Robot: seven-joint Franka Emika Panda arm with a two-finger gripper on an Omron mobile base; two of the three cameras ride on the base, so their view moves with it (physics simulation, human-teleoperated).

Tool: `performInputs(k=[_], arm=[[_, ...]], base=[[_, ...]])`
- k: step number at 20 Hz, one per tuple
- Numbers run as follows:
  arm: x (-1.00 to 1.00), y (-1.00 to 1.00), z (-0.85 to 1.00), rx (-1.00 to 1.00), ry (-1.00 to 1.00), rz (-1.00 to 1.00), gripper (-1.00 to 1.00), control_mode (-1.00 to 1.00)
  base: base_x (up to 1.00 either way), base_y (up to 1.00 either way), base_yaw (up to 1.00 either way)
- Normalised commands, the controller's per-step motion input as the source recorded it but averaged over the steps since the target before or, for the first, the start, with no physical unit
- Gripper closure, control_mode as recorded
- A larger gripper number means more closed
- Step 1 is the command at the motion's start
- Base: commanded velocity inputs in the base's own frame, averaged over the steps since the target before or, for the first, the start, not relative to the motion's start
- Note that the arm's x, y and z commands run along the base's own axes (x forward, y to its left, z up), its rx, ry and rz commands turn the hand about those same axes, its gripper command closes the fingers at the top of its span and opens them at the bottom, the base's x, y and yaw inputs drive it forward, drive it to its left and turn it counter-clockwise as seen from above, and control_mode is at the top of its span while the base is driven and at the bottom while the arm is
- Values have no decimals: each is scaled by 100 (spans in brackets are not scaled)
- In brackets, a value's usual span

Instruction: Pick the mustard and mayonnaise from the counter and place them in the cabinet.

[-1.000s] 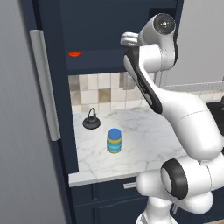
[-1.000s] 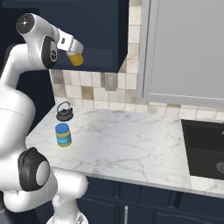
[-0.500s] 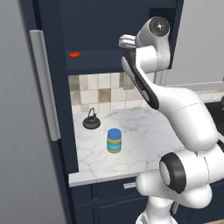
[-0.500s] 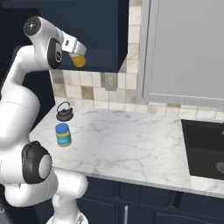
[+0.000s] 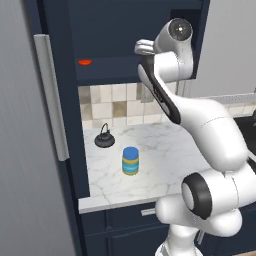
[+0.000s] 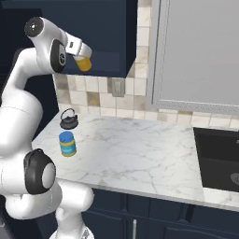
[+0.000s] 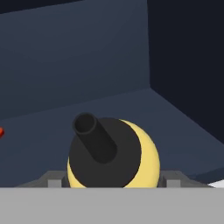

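Mustard (image 7: 113, 155) gripped in the gripper (image 6: 80, 56), jaws closed on both sides of the yellow bottle, dark nozzle pointing into the navy cabinet (image 7: 87, 65). Held high above the counter (image 6: 140, 154), in front of the cabinet's flat shelf, not resting on it. In the left base view, from the left: a grey door panel with a long pale handle (image 5: 51, 95), then a small red object (image 5: 85, 62) lying on the cabinet shelf, then below it a small black kettle (image 5: 104, 138) standing at the back of the marble counter near the tiled wall (image 5: 112, 102). Just in front of the kettle and a little to the right, the mayonnaise (image 5: 130, 161), upright, blue lid on top, apart from the kettle. Further right, the white arm rising up to the cabinet opening. In the right base view, a dark sink (image 6: 219, 158) set in the counter at the far right, well apart from the jar.
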Motion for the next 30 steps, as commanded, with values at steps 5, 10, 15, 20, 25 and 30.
performInputs(k=[5,10,15,20,25,30], arm=[[50,0,-19,-11,0,0,100,-100],[43,0,-18,-9,0,0,100,-100],[31,0,-25,-6,-1,0,100,-100],[30,-5,-35,-1,0,0,100,-100],[31,-20,-33,2,0,0,100,-100],[20,-22,-31,2,0,0,100,-100]], base=[[0,0,0],[0,0,0],[0,0,0],[0,0,0],[0,0,0],[0,0,0]])
